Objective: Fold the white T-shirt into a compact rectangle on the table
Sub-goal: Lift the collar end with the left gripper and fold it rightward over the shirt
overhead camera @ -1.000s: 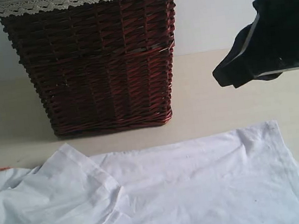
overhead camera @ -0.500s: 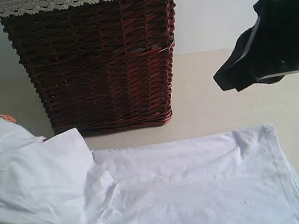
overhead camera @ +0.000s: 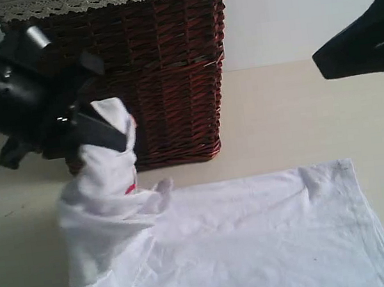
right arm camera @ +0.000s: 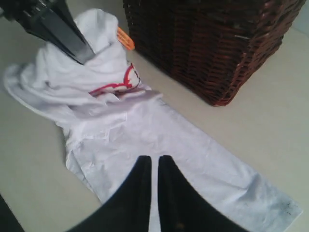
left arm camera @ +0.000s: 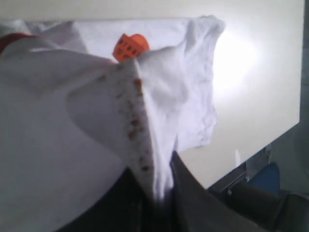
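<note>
Exterior view, from the left: left gripper (overhead camera: pixel 116 140) pinched shut on a bunch of the shirt (overhead camera: pixel 259 233) near the collar, held clear of the table (overhead camera: pixel 294 117) just in front of the basket (overhead camera: pixel 148 72). Probably raised this way to carry the top end over the body for a fold. Below the pinch, cloth hanging in a crumpled column, lowest folds resting on the table.

Orange label (left arm camera: pixel 130 47) showing just beside the pinch in the left wrist view, with a line of reddish specks along the gripped edge, likely the back of the chest lettering. Red-outlined letters (right arm camera: pixel 116 84) peeping from the bundle in the right wrist view.

Further right, rest of the shirt spread flat on the table, fairly smooth, one small pucker near the far corner. No rectangle yet: one end gathered, no clean crease anywhere.

Far right, right gripper (right arm camera: pixel 154 162) hovering above the flat part, not touching it; jaws all but closed, a thin slit between, nothing held. Seemingly parked out of the way, awaiting its turn.
</note>
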Controlling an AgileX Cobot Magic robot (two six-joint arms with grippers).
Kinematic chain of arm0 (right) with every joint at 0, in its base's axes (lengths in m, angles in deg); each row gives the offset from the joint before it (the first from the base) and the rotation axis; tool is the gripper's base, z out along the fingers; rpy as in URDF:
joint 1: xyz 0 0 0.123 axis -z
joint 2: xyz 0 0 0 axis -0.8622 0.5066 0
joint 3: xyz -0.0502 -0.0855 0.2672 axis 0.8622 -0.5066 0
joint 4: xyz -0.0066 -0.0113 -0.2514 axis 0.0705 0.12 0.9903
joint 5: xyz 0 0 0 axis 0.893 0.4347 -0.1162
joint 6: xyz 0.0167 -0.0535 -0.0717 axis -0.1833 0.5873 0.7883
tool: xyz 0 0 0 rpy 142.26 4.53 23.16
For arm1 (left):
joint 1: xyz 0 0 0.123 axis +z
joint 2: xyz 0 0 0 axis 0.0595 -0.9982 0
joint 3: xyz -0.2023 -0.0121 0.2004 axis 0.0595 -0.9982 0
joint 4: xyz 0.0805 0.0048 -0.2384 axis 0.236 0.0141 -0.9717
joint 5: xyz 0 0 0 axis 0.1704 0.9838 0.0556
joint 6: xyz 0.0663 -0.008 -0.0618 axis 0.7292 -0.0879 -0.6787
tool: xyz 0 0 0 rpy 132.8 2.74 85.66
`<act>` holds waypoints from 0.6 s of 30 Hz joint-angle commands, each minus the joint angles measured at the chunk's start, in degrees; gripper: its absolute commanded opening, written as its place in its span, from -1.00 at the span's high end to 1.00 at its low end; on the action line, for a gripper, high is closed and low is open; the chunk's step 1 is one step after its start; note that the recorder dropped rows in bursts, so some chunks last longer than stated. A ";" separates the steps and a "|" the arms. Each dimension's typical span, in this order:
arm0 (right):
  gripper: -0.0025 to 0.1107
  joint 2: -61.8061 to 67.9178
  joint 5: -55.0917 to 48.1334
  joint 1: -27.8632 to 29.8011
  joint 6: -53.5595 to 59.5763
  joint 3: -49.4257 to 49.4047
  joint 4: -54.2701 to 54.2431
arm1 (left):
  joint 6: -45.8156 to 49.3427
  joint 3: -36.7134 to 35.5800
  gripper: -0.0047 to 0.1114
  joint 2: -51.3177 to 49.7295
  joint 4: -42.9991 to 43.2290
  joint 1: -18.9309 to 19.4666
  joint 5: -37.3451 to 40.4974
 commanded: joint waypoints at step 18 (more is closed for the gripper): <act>0.82 -7.46 -1.85 -0.07 -0.40 0.25 -1.42 | 3.67 13.99 0.53 -18.43 -6.96 -30.70 -26.83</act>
